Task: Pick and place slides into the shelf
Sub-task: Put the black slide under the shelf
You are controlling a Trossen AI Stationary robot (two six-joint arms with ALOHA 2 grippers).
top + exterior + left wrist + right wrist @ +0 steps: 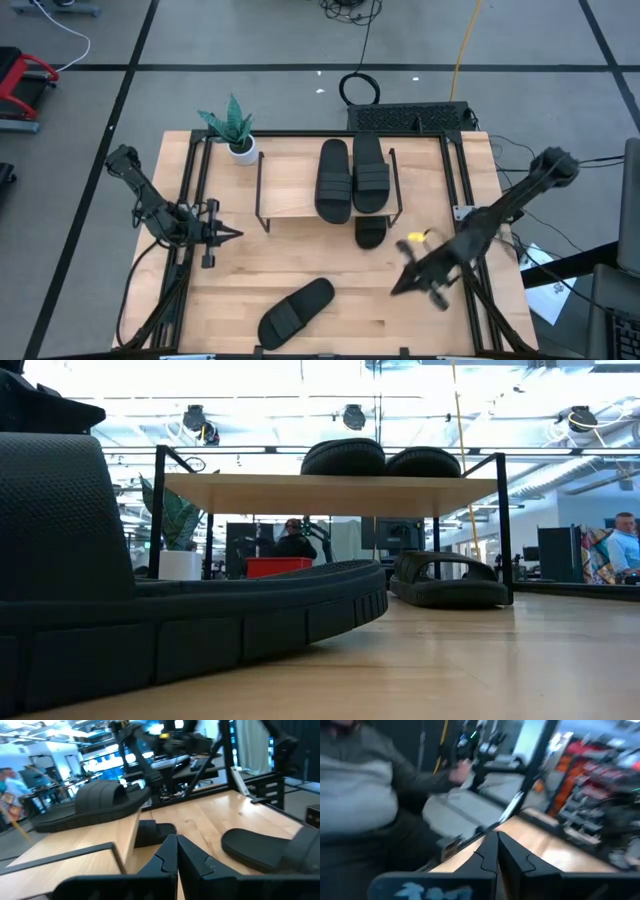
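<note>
Two black slides [333, 180] [370, 172] lie side by side on the shelf's light top board [285, 190]; they also show in the low view [343, 457] [423, 461]. A third slide [370, 232] lies under the board with its end sticking out at the near side, and it shows in the low view [450, 582]. The fourth slide [295, 312] lies flat on the table near the front edge. My left gripper [230, 235] is shut and empty, left of the shelf. My right gripper [398, 287] is shut and empty, right of the fourth slide.
A potted plant [238, 130] in a white pot stands at the shelf's far left corner. Black frame rails [190, 200] run along the table's left and right sides. A person in grey [355, 785] shows beyond the table in the right wrist view.
</note>
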